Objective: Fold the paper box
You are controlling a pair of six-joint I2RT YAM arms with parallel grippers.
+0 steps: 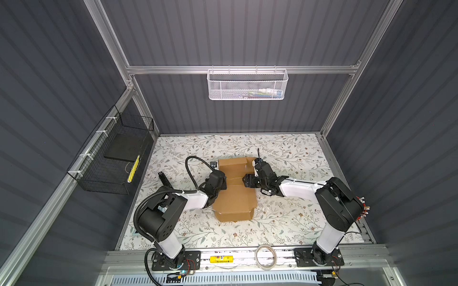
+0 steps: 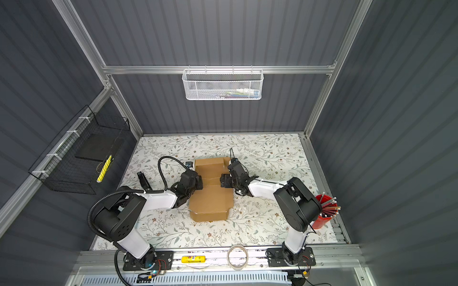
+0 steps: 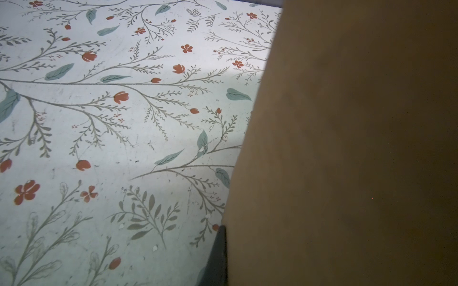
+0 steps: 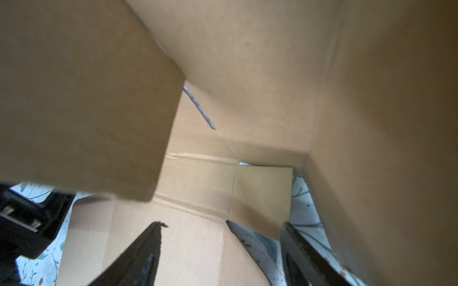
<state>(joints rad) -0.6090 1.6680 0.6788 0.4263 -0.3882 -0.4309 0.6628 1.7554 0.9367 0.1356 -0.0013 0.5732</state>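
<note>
Broadly, the paper box (image 1: 234,198) lies mid-counter between both arms, a half-formed brown corrugated sheet with its long axis running away from the bases. It looks light, stiff across its panels but weak along the creases, so it should hinge readily and slide if pushed. Flap edges near the creases seem the best hold. The left gripper (image 1: 219,182) is closed, apparently pinching the raised side flap (image 3: 347,148). The right gripper (image 4: 221,225) hovers over the box's base, fingers (image 4: 148,247) spread and empty. Dark ribbed walls (image 1: 247,32) enclose the smooth, scuffed floral counter (image 1: 285,153). A white mesh basket (image 1: 247,84) and a tape roll (image 1: 266,256) sit well apart from the box.
</note>
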